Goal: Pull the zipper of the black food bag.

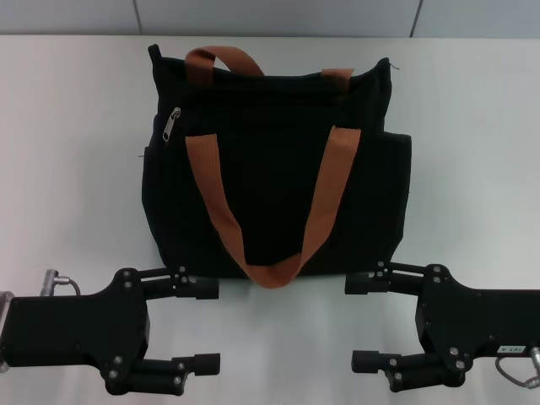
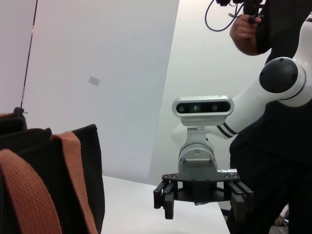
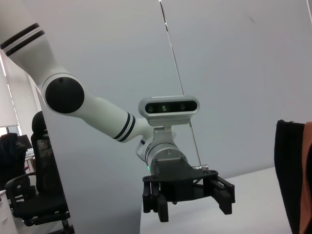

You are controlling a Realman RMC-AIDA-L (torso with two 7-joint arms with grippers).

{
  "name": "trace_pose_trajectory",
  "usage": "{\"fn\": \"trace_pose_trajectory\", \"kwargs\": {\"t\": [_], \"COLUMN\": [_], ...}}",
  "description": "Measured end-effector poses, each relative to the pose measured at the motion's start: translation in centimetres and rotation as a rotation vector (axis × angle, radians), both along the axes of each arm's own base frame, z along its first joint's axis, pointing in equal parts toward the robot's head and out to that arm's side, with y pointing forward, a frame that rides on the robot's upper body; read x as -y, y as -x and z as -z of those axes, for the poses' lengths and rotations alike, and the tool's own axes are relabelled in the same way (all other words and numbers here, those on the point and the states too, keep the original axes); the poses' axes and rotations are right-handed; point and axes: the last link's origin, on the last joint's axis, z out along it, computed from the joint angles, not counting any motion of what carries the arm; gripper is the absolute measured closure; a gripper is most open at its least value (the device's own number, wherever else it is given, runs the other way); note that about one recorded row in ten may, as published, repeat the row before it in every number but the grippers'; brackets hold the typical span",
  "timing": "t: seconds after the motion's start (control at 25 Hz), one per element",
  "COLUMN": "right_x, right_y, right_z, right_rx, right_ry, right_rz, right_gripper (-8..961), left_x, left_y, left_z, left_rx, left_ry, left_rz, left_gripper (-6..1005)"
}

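Observation:
The black food bag [image 1: 278,177] stands in the middle of the white table, one orange-brown strap handle [image 1: 325,198] hanging over the near face, the other at the back of the top. The zipper's silver pull tab [image 1: 173,123] hangs at the left end of the black track near the bag's top. My left gripper [image 1: 207,326] is open and empty in front of the bag's left corner. My right gripper [image 1: 361,323] is open and empty in front of its right corner. The left wrist view shows the bag [image 2: 83,165] and the right gripper [image 2: 202,209]. The right wrist view shows the left gripper [image 3: 195,209].
The white table [image 1: 67,169] spreads to both sides of the bag. A grey wall rises behind it. In the left wrist view a person [image 2: 273,161] in dark clothes stands behind the right arm.

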Motion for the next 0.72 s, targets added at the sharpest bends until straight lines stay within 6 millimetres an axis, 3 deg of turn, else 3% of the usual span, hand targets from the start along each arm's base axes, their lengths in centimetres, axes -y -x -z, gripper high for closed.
{"fn": "trace_pose_trajectory", "kwargs": {"t": [0.72], "right_x": [0.06], "right_y": [-0.06], "right_z": [-0.11], "right_rx": [-0.004], "right_ry": [-0.001], "right_rz": [0.002], "right_gripper": [136], "left_x": [-0.01], "left_y": [0.03], "left_z": [-0.08], "left_rx": [0.000], "left_ry": [-0.002], "left_rz": [0.000], "left_gripper": [249]}}
